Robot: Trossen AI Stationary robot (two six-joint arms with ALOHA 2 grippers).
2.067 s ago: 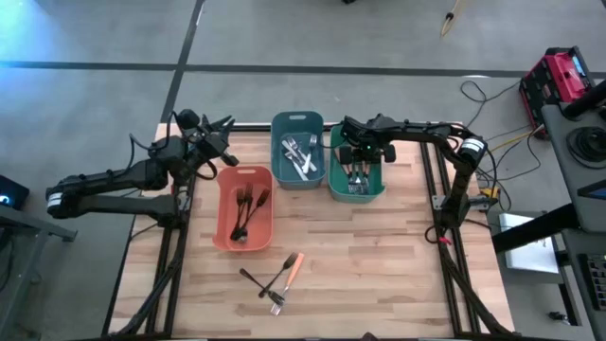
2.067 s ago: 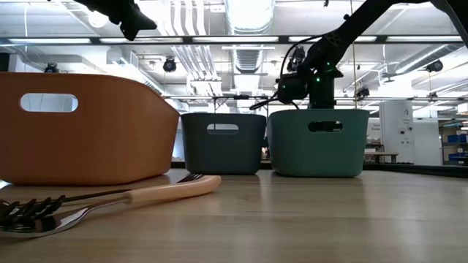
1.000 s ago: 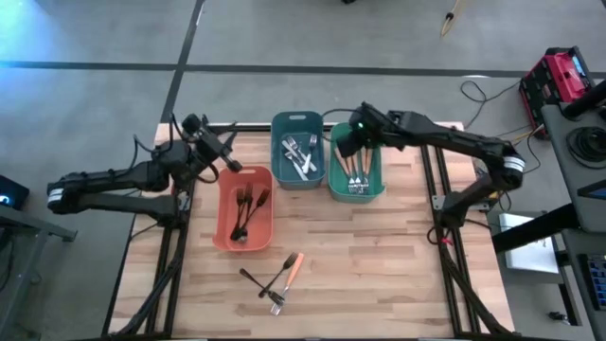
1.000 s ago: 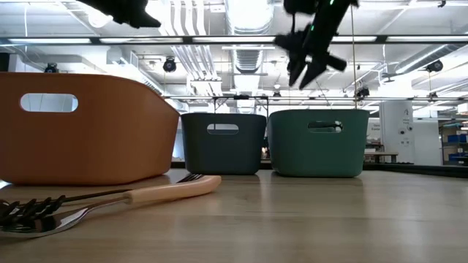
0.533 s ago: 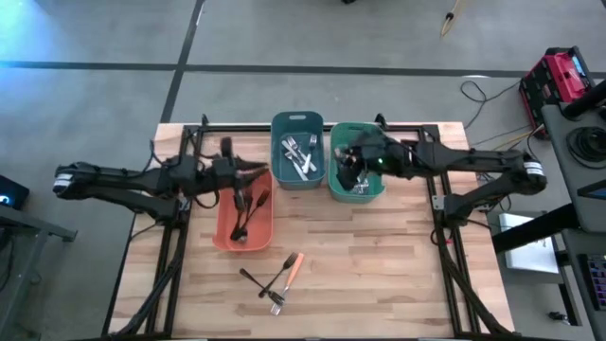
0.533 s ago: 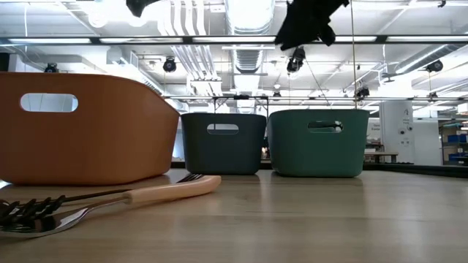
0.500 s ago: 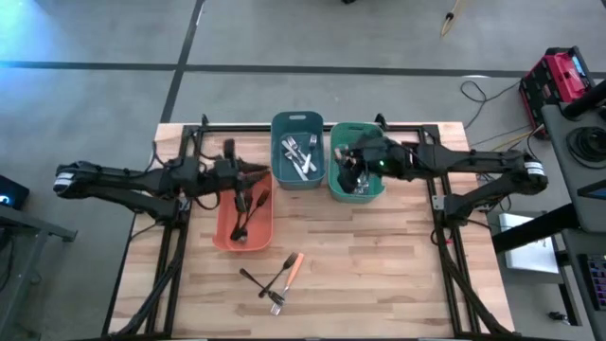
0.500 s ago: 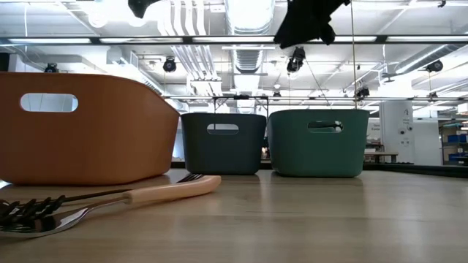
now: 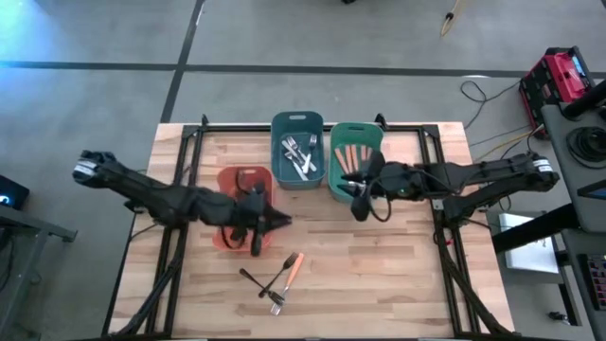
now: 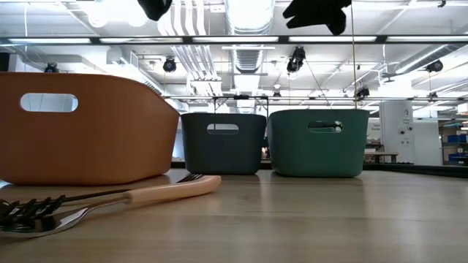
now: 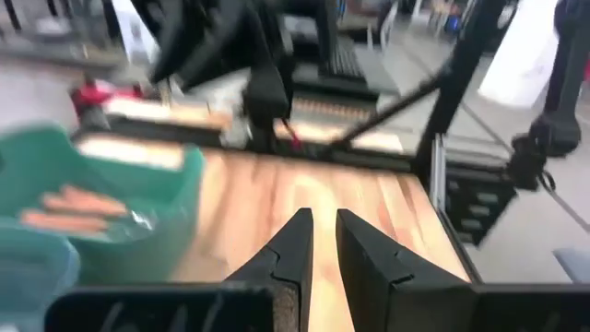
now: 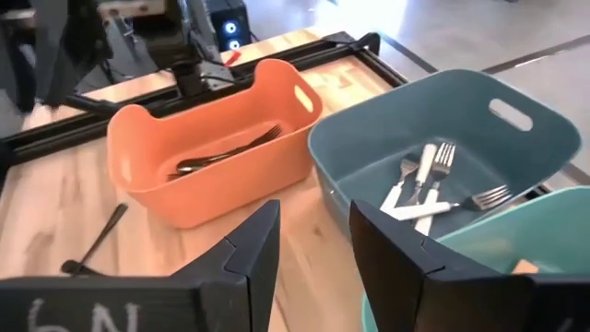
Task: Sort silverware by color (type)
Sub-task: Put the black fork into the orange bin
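**High view: both my arms over the bins, three pieces loose on the table**

High view, left to right: my left arm reaches in from the left, and my left gripper (image 9: 268, 221) hangs over the near right corner of the salmon bin (image 9: 227, 178). Its fingers (image 11: 293, 242) stand nearly together, only a thin slit between them, with nothing held. Dark brown forks (image 12: 224, 152) lie inside that salmon bin.

Near the front edge of the wooden table (image 9: 379, 275), just right of that bin's near end, three loose pieces lie crossed in a small heap: two dark brown utensils and an orange-handled fork (image 9: 294, 265).

At the far middle sits the blue bin (image 9: 297, 123) with shiny silver forks (image 12: 431, 189) in it. Just right of it, touching or nearly so, is the green bin (image 9: 356, 130), holding orange-handled pieces (image 9: 352, 155).

My right arm comes in from the right, and my right gripper (image 9: 360, 204) hovers at the near edge of the green bin. Its fingers (image 12: 251, 242) are apart and empty.

In the low view the loose pieces lie at the near left, in front of the salmon bin.
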